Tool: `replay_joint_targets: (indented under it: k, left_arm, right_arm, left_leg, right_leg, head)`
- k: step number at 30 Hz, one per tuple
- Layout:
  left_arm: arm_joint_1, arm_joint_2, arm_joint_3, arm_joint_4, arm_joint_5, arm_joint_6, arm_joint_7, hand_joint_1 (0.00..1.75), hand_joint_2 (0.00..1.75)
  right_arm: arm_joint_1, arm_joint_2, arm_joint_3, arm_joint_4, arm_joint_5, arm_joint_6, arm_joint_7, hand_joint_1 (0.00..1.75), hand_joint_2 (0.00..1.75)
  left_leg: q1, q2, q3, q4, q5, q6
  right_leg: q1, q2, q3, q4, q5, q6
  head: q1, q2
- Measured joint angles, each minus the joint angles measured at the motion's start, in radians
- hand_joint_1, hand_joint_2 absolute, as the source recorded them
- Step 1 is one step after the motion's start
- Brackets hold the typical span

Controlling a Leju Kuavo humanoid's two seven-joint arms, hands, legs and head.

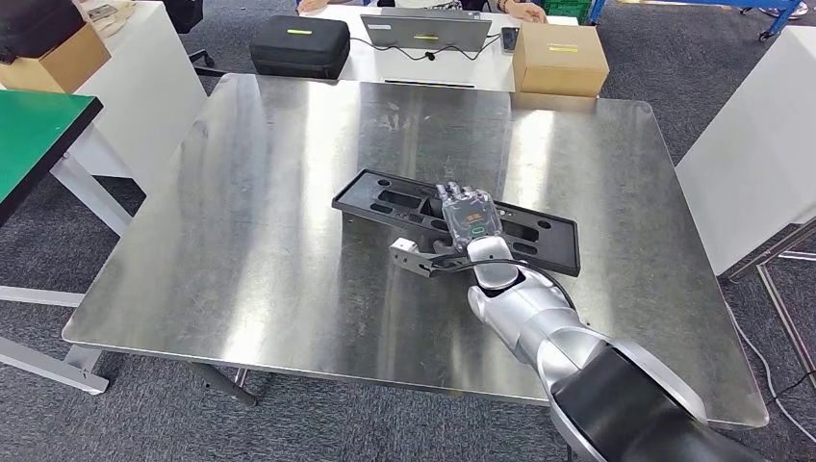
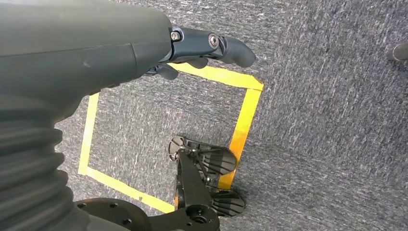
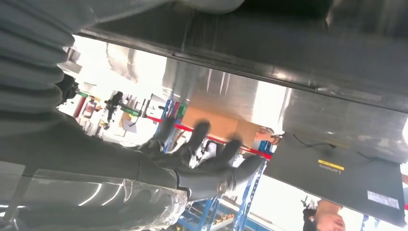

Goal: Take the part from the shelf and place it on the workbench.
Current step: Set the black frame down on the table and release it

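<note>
A long black part (image 1: 385,198) with several cut-outs lies flat on the steel workbench (image 1: 279,202), slanting from the middle toward the right. My right hand (image 1: 470,218) reaches out over the part's middle with its fingers stretched forward and spread; I cannot tell whether it touches the part. In the right wrist view the same hand (image 3: 202,161) has its fingers (image 3: 198,134) apart with nothing between them. My left hand (image 2: 202,48) hangs over the carpet and holds nothing, one finger (image 2: 235,50) out straight.
Behind the workbench stand a cardboard box (image 1: 559,58), a laptop (image 1: 428,29) and a black case (image 1: 299,45). A green-topped table (image 1: 34,135) is at the left, a white table (image 1: 760,144) at the right. Yellow tape (image 2: 245,115) marks the carpet below.
</note>
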Motion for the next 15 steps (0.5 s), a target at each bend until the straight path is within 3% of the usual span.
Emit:
replay_joint_targets:
  k: [11,13,15]
  left_arm:
    - [0.0,0.0,0.0,0.001,-0.011,0.005,0.004,0.0,0.0]
    - [0.0,0.0,0.0,0.001,-0.015,0.01,0.01,0.0,0.0]
    - [0.0,0.0,0.0,0.001,-0.018,0.013,0.015,0.0,0.0]
  right_arm:
    - [0.0,0.001,-0.035,0.0,-0.013,-0.041,-0.037,0.0,0.0]
    - [0.002,0.009,-0.066,-0.002,-0.087,-0.062,-0.127,0.0,0.0]
    - [0.01,0.031,-0.147,-0.015,-0.273,-0.051,-0.338,0.0,0.0]
  left_leg:
    - [0.0,0.0,0.0,0.0,0.0,0.0]
    - [0.0,0.001,0.0,0.0,0.0,0.0]
    - [0.0,0.002,0.0,0.0,0.0,0.0]
  right_leg:
    - [0.0,0.0,0.0,0.0,0.0,0.0]
    - [0.0,0.0,0.0,0.0,0.0,0.0]
    - [0.0,0.001,0.0,0.0,0.0,0.0]
  head:
    - [0.0,0.0]
    - [0.0,0.0]
    - [0.0,0.0]
